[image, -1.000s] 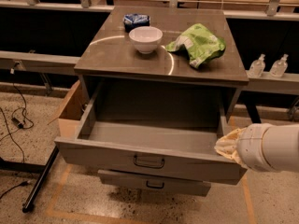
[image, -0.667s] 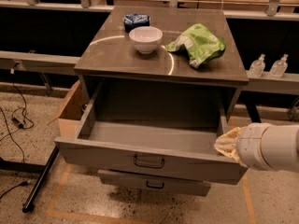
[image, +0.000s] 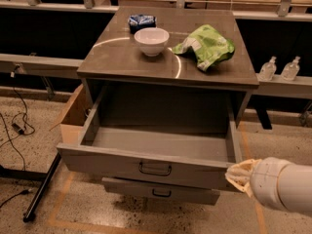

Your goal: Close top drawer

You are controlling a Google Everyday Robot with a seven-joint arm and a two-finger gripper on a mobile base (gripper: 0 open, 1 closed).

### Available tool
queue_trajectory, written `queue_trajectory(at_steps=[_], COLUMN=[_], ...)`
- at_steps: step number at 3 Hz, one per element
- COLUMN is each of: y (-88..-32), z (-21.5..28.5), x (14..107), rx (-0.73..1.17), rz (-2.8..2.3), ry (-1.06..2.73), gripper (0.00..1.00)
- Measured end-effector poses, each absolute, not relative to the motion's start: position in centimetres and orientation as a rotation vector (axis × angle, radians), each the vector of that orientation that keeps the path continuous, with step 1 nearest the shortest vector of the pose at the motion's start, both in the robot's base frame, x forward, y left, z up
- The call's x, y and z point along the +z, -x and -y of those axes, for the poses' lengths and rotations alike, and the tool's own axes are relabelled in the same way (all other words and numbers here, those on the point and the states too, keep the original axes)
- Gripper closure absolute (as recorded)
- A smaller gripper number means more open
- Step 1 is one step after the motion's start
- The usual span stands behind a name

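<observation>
The top drawer point(image: 122, 162) stands wide open; my gripper point(image: 239, 175) is by its right front corner, its grip I cannot tell; I'd push squarely inward.

The top drawer point(image: 107, 159), wide, shallow and gray, stands pulled far out and level, a small dark loop handle point(image: 155, 168) at mid-front. The hand point(image: 238, 175) sits by its front right corner.

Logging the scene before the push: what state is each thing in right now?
top drawer: open, pulled far out.
lower drawer: set back beneath it; cannot tell if fully shut.
white bowl: upright on the cabinet top.
green bag: crumpled, lying beside the bowl.
gripper: at the top drawer's front right corner.
</observation>
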State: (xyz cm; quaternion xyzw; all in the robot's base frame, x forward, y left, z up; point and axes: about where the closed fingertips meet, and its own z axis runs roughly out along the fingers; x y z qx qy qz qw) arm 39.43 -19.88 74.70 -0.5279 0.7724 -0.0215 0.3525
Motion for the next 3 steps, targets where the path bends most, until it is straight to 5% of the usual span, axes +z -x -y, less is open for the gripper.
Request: queue_trajectory(at_steps=[3], y=[-38.4], z=[14.8], x=[67.5], rx=[-0.016], rz=[-1.799], ry=[1.368], gripper=[1.0])
